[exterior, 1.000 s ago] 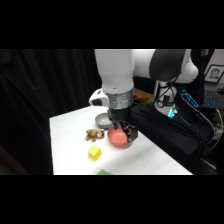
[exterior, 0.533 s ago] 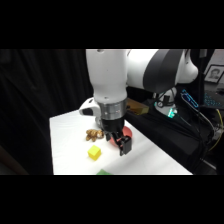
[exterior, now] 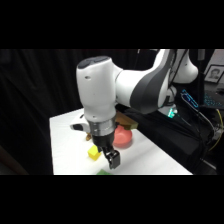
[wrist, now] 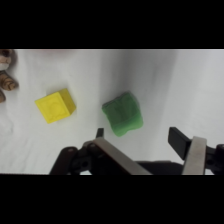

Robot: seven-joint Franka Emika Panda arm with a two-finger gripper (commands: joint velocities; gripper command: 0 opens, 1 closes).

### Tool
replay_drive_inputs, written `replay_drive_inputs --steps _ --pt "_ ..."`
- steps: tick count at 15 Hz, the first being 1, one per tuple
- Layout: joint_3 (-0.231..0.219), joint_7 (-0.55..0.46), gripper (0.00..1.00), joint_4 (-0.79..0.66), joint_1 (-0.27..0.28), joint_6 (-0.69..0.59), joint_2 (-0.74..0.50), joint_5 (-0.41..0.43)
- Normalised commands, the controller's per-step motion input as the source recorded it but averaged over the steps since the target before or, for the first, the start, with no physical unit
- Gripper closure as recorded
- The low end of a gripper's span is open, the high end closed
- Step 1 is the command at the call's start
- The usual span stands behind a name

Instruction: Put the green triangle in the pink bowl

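Claw (wrist: 137, 135) open above green triangle (wrist: 123, 113), yellow cube (wrist: 56, 105) beside; no legible writing.

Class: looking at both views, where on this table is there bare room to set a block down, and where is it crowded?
Bare: the white table beyond the green triangle, and the strip between it and the yellow cube. Crowded: around the pink bowl, and below the open gripper.

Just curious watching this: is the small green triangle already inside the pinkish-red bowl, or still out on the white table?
Still out. In the wrist view the small green triangle lies on the white table, beside a yellow cube.
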Motion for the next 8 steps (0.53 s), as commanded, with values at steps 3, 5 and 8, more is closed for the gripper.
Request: replay_drive_inputs --steps 3,5,8 --pt "-0.028 -0.09 0.0 0.18 0.002 0.18 0.23 0.023" --pt "-0.038 -0.04 0.0 0.22 0.019 0.18 0.25 0.034" --pt "-0.048 -0.01 0.0 0.25 0.03 0.13 0.25 0.041"
